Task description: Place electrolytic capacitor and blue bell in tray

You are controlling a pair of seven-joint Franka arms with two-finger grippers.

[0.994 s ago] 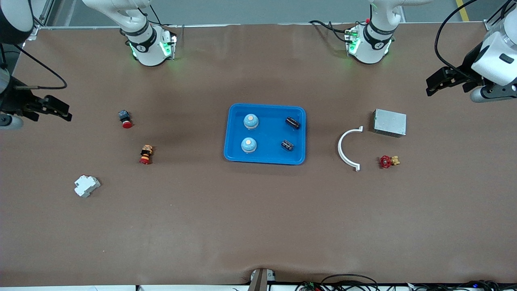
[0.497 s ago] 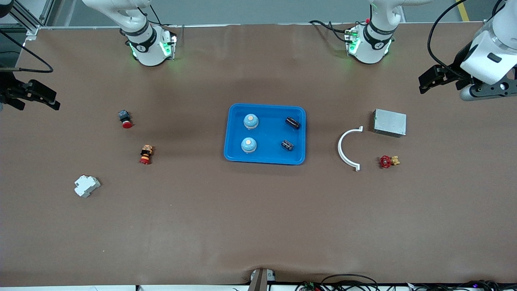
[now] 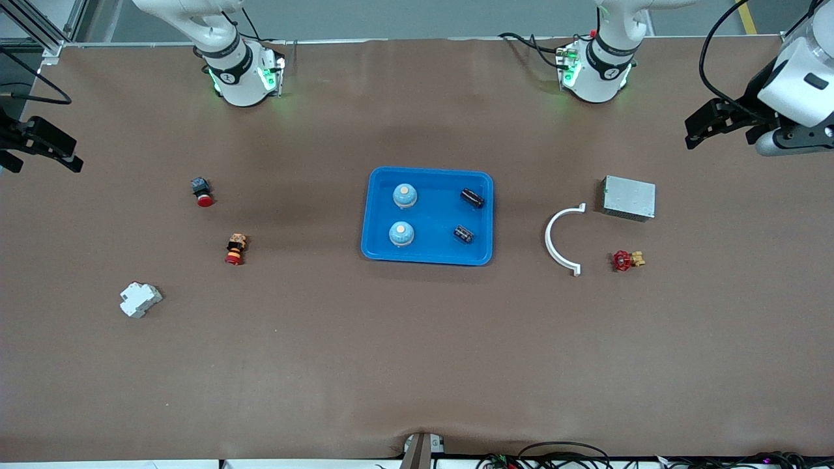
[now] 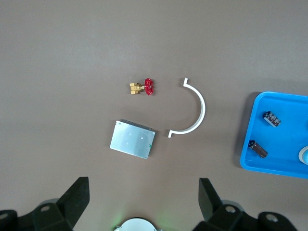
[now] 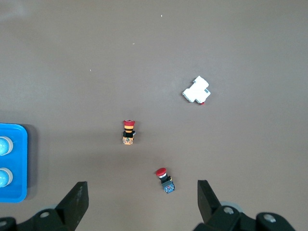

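Note:
The bright blue tray (image 3: 427,251) lies mid-table. In it stand two blue bells (image 3: 404,195) (image 3: 401,234), toward the right arm's end. Two dark electrolytic capacitors (image 3: 472,198) (image 3: 463,234) lie in it toward the left arm's end. My left gripper (image 3: 698,127) hangs open and empty over the table's left-arm end, away from the tray. Its wrist view shows the tray (image 4: 284,139) and both capacitors (image 4: 271,118) (image 4: 258,148). My right gripper (image 3: 68,153) is open and empty over the right-arm end. Its wrist view catches the tray's rim (image 5: 19,163) and both bells (image 5: 4,146) (image 5: 4,177).
Toward the left arm's end lie a grey metal box (image 3: 629,197), a white half-ring (image 3: 559,240) and a red-handled valve (image 3: 627,260). Toward the right arm's end are two red push buttons (image 3: 202,191) (image 3: 235,249) and a white breaker (image 3: 139,299).
The right gripper has risen almost straight up. The left gripper has shifted only slightly. Nothing on the table has moved.

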